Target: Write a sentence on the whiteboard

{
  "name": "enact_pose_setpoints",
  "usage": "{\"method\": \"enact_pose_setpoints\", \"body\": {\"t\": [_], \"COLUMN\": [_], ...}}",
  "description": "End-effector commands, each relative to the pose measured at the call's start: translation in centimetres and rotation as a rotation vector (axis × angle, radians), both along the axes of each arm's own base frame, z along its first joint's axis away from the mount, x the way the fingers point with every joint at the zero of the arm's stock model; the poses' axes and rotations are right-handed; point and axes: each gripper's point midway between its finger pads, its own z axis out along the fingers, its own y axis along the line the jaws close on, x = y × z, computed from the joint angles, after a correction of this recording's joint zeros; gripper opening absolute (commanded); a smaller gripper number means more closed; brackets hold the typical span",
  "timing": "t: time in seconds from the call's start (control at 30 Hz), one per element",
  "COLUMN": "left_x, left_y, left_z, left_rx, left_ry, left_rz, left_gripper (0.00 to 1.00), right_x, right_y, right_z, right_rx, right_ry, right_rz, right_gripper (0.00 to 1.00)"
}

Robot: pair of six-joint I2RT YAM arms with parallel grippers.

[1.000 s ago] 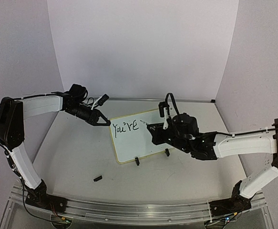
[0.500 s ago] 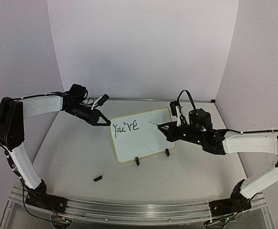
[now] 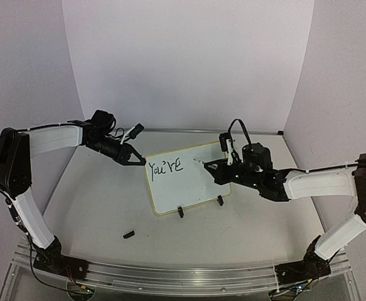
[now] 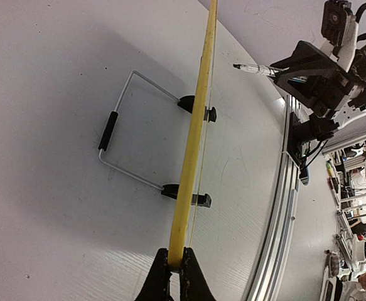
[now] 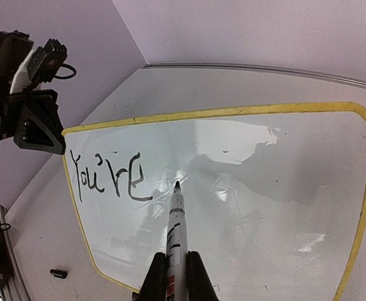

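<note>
The whiteboard (image 3: pixel 189 185) stands tilted on two black clip feet, and the sentence on it reads "You're" (image 3: pixel 165 167) in black. My left gripper (image 3: pixel 137 160) is shut on the yellow rim at the board's upper left corner. In the left wrist view the rim (image 4: pixel 195 125) runs edge-on out of that gripper (image 4: pixel 176 266). My right gripper (image 5: pixel 176 266) is shut on a white marker (image 5: pixel 176 222). The marker's black tip sits just right of the last letter of "You're" (image 5: pixel 107 179). I cannot tell whether the tip touches the board (image 5: pixel 264 207).
A small black marker cap (image 3: pixel 129 234) lies on the table in front of the board. A wire stand (image 4: pixel 117 125) props the board from behind. White walls close in the back and sides. A metal rail (image 3: pixel 170 276) runs along the near edge.
My right arm has drawn back to the right, off the middle of the board, then eased a little left, with the marker tip still beside "You're". The left arm and the board have not moved.
</note>
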Motion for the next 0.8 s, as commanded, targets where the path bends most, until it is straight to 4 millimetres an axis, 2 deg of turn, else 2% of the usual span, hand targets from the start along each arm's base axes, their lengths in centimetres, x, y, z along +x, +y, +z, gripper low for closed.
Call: {"method": "enact_pose_setpoints", "body": {"t": [0.0, 0.4, 0.77], "left_x": [0.4, 0.4, 0.4], "left_y": [-0.3, -0.4, -0.4], "left_z": [1.0, 0.9, 0.8], "left_rx": [0.025, 0.025, 0.026], "left_ry": [-0.088, -0.083, -0.081], "left_rz": [-0.01, -0.013, -0.013], "left_gripper": [0.0, 0.0, 0.0], "right_x": [1.4, 1.9, 2.6], "right_y": [1.1, 2.3, 0.6], "right_z": [2.1, 0.8, -1.0], "right_rx": [0.039, 0.028, -0.005], "right_ry": [-0.063, -0.038, 0.002], "right_rz": [-0.006, 0.02, -0.085], "right_gripper": [0.0, 0.0, 0.0]}}
